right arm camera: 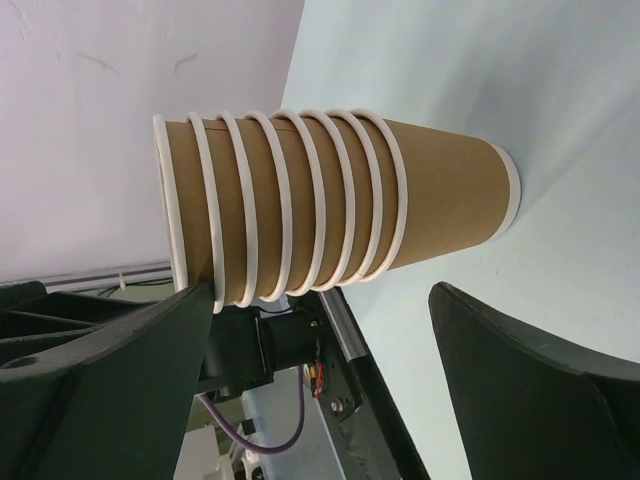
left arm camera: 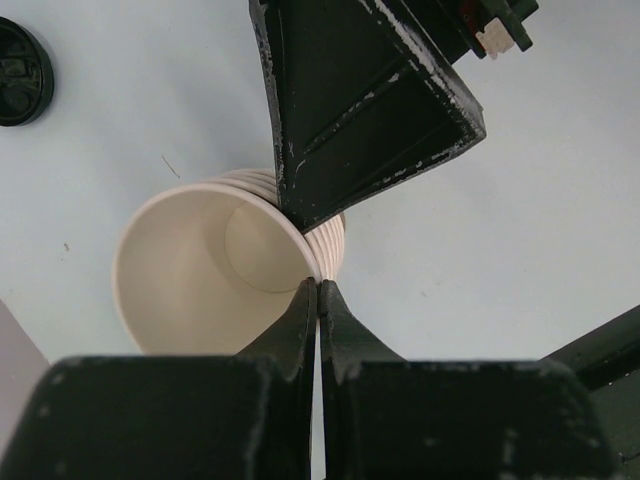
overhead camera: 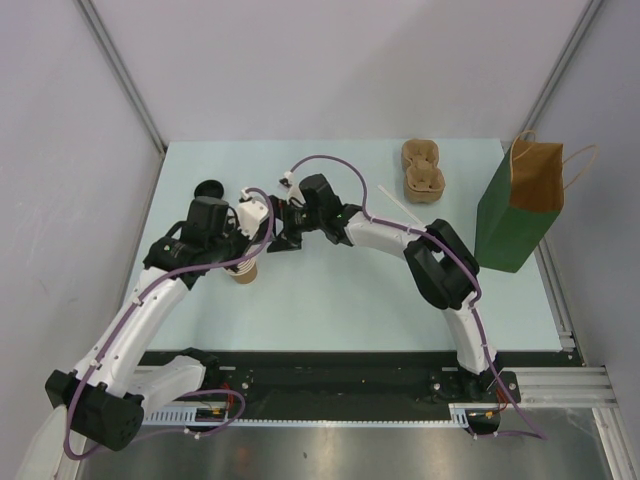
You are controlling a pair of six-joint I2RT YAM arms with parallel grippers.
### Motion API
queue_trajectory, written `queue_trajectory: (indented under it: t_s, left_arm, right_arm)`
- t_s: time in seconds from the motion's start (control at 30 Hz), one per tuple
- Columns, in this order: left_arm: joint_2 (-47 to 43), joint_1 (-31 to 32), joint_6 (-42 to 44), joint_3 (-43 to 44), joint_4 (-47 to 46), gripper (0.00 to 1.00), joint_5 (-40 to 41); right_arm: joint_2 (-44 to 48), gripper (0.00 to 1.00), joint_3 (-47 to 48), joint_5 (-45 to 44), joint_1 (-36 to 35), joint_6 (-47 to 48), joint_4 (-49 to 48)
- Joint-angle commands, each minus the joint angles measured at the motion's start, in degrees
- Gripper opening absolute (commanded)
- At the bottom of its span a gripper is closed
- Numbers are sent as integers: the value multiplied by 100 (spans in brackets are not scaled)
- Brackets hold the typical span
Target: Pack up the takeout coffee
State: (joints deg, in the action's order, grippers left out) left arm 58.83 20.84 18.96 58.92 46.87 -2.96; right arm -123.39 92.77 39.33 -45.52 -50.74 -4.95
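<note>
No brown cup with a black lid on it is in view. A stack of lidless kraft cups with white rims stands at the table's left. It shows from above in the left wrist view and sideways in the right wrist view. My left gripper is shut on the top cup's rim. My right gripper is open beside the stack, with one finger at the top rims and the other finger apart. A loose black lid lies on the table behind the stack.
A tall green and brown paper bag with handles stands open at the right edge. A brown pulp cup carrier lies at the back. A white stick lies near it. Grey walls close the table's left and back.
</note>
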Motion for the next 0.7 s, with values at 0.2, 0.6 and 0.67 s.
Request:
queue_trajectory:
  t_s: [0.2,0.6,0.67]
  left_arm:
    - [-100,43,-121,524,-117,0,24]
    - [-117,43,2,1103,41,0,243]
    - [-73,43,46,1271,155,0,287]
  right_arm:
    - [-150,94,285,-250,-115,266,179]
    - [-150,94,382,-286,-124,381,310]
    - [-132,95,417,-286,-115,433,346]
